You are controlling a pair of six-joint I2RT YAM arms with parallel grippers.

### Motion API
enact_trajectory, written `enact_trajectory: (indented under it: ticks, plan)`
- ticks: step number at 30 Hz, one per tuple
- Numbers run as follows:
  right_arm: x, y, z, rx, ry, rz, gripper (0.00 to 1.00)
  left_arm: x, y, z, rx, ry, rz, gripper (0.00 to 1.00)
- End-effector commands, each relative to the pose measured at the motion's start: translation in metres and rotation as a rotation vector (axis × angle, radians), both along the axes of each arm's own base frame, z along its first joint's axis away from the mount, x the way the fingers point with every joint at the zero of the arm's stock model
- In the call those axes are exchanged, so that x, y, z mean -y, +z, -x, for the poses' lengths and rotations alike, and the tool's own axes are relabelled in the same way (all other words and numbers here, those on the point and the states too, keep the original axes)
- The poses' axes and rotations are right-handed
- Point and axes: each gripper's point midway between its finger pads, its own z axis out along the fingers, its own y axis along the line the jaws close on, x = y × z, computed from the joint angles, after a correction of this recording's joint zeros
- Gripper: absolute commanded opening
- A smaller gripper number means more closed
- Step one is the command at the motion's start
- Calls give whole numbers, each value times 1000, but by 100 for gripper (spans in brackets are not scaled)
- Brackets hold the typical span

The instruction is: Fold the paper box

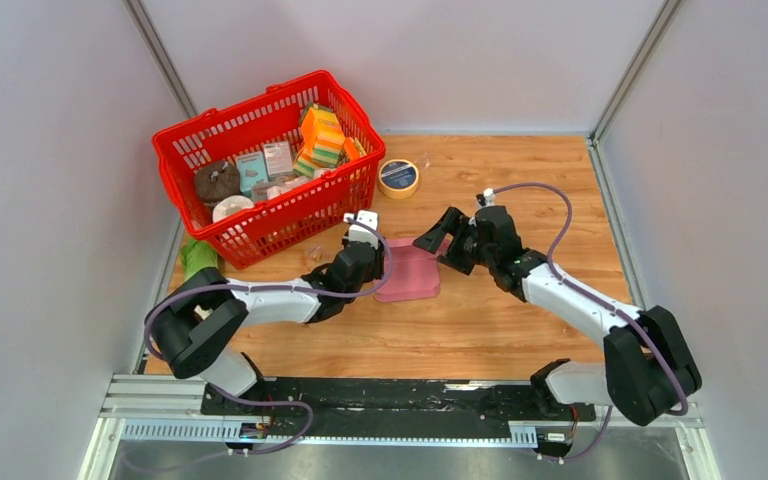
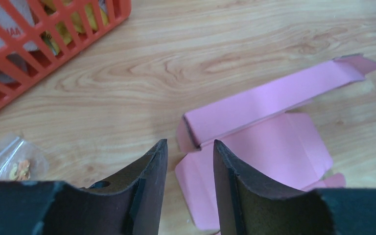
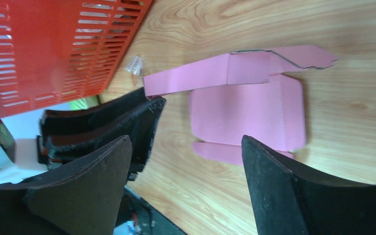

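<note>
The paper box (image 1: 410,275) is a flat pink card cut-out lying on the wooden table between my two grippers. In the left wrist view its main panel (image 2: 279,147) lies flat and one long flap (image 2: 274,95) stands folded up along the far edge. In the right wrist view the paper box (image 3: 247,112) shows the same raised strip. My left gripper (image 1: 380,256) is open at the card's left edge, low over the corner (image 2: 191,143), holding nothing. My right gripper (image 1: 440,252) is wide open and empty (image 3: 186,139), hovering by the card's right side.
A red basket (image 1: 260,228) with striped packs (image 1: 322,135) and small cartons stands at the back left. A tape roll (image 1: 398,177) lies beside it. A small clear bag (image 2: 10,164) lies near the basket. A green object (image 1: 198,257) sits at the table's left edge.
</note>
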Motion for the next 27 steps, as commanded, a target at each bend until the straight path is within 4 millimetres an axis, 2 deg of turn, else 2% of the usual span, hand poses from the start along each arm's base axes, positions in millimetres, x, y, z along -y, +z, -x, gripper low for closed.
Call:
enact_trajectory:
  ticks: [1,5,9,12,16,17,21,27]
  plan:
    - [35,-3,0,97,75,218,88,10,11,-14,40,47,-44,47]
    - [54,-9,-10,92,136,265,89,13,5,-19,47,66,-87,45]
    - [57,3,-21,148,175,316,86,13,3,-20,54,80,-126,43]
    - [51,12,-22,183,207,308,85,12,2,-18,55,71,-131,43]
    - [38,11,-16,191,256,305,85,12,-3,-16,50,55,-143,46]
    - [35,12,-15,191,260,301,85,13,-6,-16,49,52,-145,50]
    - [24,16,-14,194,284,296,85,17,-5,-20,61,49,-146,50]
    - [15,21,-18,183,292,263,83,19,-12,-27,71,68,-176,36]
